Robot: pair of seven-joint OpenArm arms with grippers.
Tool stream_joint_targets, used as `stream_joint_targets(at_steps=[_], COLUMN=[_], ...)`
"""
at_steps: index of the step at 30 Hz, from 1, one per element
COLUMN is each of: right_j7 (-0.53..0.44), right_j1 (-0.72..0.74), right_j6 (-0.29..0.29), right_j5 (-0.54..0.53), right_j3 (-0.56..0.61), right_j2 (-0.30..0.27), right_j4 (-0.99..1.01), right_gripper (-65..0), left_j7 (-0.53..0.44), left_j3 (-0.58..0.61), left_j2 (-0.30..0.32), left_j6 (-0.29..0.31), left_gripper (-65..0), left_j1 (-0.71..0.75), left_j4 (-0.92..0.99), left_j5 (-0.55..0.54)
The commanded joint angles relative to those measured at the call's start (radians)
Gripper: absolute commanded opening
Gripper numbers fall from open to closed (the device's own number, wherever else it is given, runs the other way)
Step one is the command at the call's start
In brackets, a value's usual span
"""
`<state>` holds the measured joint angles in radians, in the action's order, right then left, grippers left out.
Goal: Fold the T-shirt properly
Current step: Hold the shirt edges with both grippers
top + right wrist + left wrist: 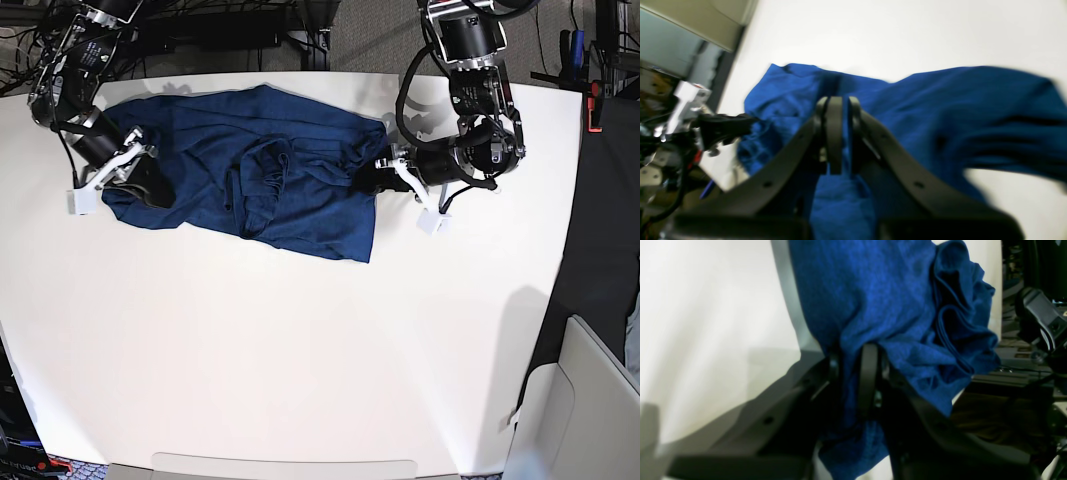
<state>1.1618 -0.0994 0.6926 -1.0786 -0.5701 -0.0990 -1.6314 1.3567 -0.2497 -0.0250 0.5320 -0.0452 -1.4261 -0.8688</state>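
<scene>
The white table (pixel 300 380) is bare along its near side, and the T-shirt (pixel 250 170) lies spread and rumpled toward the table's far edge, a bunched ridge of folds running through its middle. At the shirt's end on the base view's right, the left hand (pixel 385 172) is pinched nearly shut on the fabric's edge; its own wrist view shows blue cloth (pixel 873 306) gathered between the black fingers (pixel 868 373) and falling past them in loose pleats. At the shirt's opposite end, the right hand (pixel 140 178) hovers nearly shut above the cloth, and its wrist view shows the fingers (pixel 834 133) nearly together with nothing between them, the shirt stretching away over the table. Beyond the shirt, past the table's far edge, lie dark cables and frame parts (pixel 230 25).
</scene>
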Motion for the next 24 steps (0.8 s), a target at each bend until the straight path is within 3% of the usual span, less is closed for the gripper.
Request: stream_joint_targets(at_steps=[1, 4, 8, 12, 16, 24], right_j7=[-0.003, -0.004, -0.004, -0.004, -0.004, -0.004], right_j1=[0.005, -0.03, -0.109, -0.161, -0.164, -0.107], right_j6=[0.006, 0.006, 0.006, 0.006, 0.006, 0.006], right_j5=[-0.03, -0.03, -0.024, -0.03, -0.019, 0.073], right_j3=[-0.001, -0.009, -0.107, -0.184, -0.195, -0.144], right_j2=[-0.011, -0.02, -0.064, -0.127, -0.169, -0.167], right_j4=[-0.014, -0.03, -0.099, -0.155, -0.162, -0.065], right_gripper=[-62.2, -59.3, -40.0, -25.4, -24.1, -24.1], left_j7=[0.011, 0.011, 0.011, 0.011, 0.011, 0.011], left_j3=[0.003, 0.003, 0.003, 0.003, 0.003, 0.003], left_j2=[0.001, 0.003, 0.003, 0.001, 0.001, 0.003], left_j6=[0.004, 0.004, 0.004, 0.004, 0.004, 0.004], left_gripper=[-63.3, -63.3, -63.3, -63.3, -63.3, -63.3], left_j1=[-0.011, -0.011, -0.012, -0.008, -0.008, -0.006], left_j4=[-0.011, -0.011, -0.011, -0.011, -0.011, -0.011], left_j5=[0.001, 0.001, 0.001, 0.001, 0.001, 0.001])
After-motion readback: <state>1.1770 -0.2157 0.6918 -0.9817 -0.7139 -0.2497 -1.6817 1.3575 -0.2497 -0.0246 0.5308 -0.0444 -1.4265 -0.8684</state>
